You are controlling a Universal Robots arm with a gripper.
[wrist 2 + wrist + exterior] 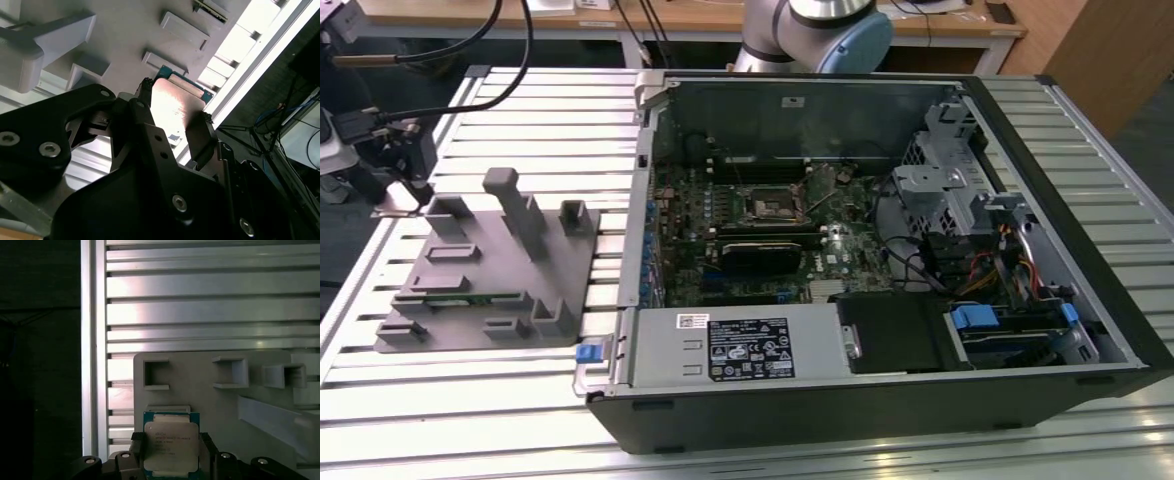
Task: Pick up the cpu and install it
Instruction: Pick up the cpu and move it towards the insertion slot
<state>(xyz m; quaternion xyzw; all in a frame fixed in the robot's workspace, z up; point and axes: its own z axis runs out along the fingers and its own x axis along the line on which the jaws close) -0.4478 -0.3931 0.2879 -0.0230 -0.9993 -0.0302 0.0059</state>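
Pinched by two opposite edges between the black jaws, in both wrist views: a small flat square cpu with a pale silvery-white metal top. Poised at a corner of the pale grey plastic fixture with posts and pockets (touching it or lifted clear, cannot tell), close to the ribbed aluminium tabletop edge at the exterior view's left. Well apart from the open black computer case

One computer case is lying open on one table. One grey fixture is sitting beside it. One gripper is holding one cpu.
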